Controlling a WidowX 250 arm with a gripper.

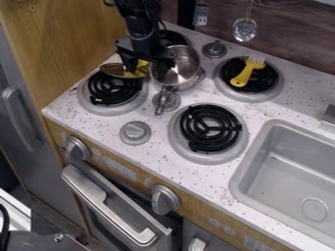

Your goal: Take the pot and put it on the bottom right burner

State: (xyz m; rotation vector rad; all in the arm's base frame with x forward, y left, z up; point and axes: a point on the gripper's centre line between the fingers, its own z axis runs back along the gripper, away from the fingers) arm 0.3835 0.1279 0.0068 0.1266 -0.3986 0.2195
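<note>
My gripper (147, 62) hangs at the upper left of the stove with its fingers spread apart, so it is open. The right finger is over the left rim of the silver pot (183, 73), which stands upright between the back burners, its handle pointing to the front. Whether finger and rim touch, I cannot tell. The bottom right burner (210, 128), a black coil in a grey ring, lies in front of the pot and to its right.
A yellow object (139, 70) and a shiny metal dish (113, 70) are by the front left burner (112, 92). A yellow brush (245, 73) lies on the back right burner (272, 81). Knobs (135, 132) rise from the counter; a grey sink (291, 169) is at right.
</note>
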